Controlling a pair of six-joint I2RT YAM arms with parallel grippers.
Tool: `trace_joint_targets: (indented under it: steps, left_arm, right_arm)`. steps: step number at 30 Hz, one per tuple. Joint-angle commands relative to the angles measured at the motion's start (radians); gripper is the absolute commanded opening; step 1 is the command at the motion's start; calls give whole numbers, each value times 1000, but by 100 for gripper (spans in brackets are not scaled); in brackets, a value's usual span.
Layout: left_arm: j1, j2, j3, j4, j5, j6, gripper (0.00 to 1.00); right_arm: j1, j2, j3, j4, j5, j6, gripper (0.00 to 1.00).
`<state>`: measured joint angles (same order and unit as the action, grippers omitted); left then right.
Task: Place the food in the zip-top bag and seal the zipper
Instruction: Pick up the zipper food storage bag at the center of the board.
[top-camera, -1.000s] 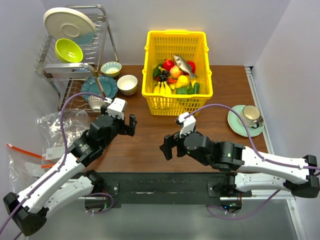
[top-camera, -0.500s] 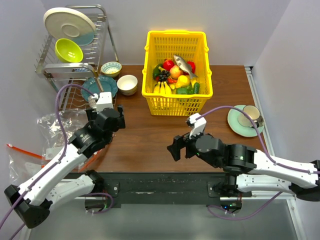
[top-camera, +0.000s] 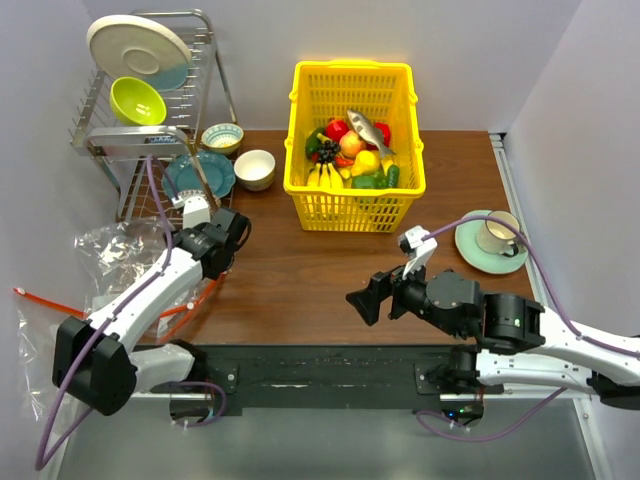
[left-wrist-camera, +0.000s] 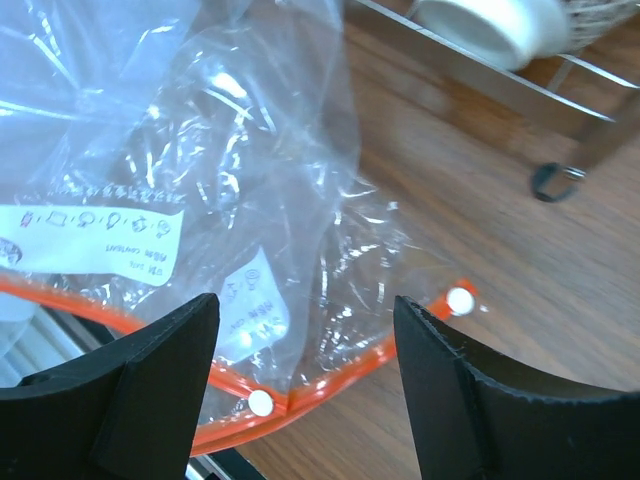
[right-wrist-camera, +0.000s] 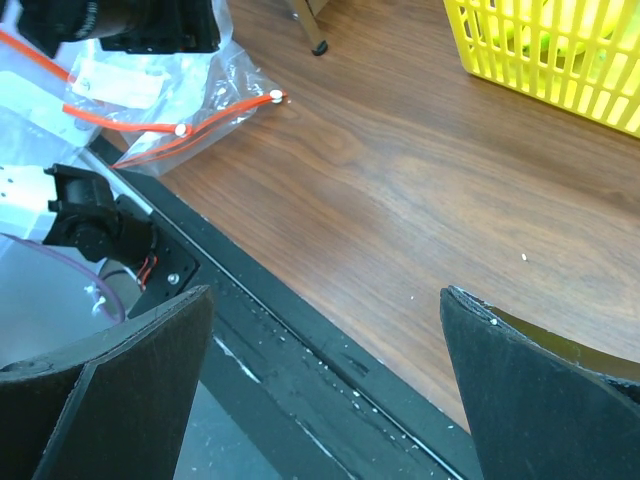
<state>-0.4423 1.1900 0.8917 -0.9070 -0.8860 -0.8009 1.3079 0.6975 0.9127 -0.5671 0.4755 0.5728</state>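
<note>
my left gripper (left-wrist-camera: 300, 315) hangs over the zip-top bag (left-wrist-camera: 190, 150), which lies crumpled at the near left edge of the table (top-camera: 300, 275), partly over the edge. my left fingers (left-wrist-camera: 150, 370) are spread apart and grasp nothing. i cannot tell whether they touch the plastic. the zipper (left-wrist-camera: 335, 372) curves across the gap between them, with two small white dots on it. the bag's mouth faces the near side.

my right gripper (right-wrist-camera: 325, 300) is released too, jaws wide, hovering over bare wood at the near middle of the table, well apart from the bag.

the food (top-camera: 350, 155) sits in the yellow basket (top-camera: 350, 68) at the far middle, with the banana bunch (top-camera: 325, 176) against the basket's near wall. none of it is in the bag. a dish rack (top-camera: 150, 130) stands far left, just beyond the bag, and a cup (top-camera: 500, 232) rests on a saucer (top-camera: 475, 255) to the right.
</note>
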Motion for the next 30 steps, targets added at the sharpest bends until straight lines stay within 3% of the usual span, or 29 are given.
trace_joint_targets:
  steps: [1, 12, 23, 29, 30]
  left_arm:
    - [63, 22, -25, 51, -79, -67, 74]
    - [131, 144, -34, 141, -44, -78, 72]
    - [157, 235, -60, 123, -67, -205, 65]
    - [188, 255, -82, 114, -51, -248, 49]
    - [186, 253, -83, 106, -51, -260, 40]
  right_arm:
    - [1, -35, -1, -4, -25, -14, 98]
    - [2, -87, -26, -13, -20, -22, 99]
    - [1, -78, -20, -16, -11, -47, 99]
    - [2, -79, -17, -19, 0, -53, 98]
    - [1, -79, -18, -19, 2, -53, 99]
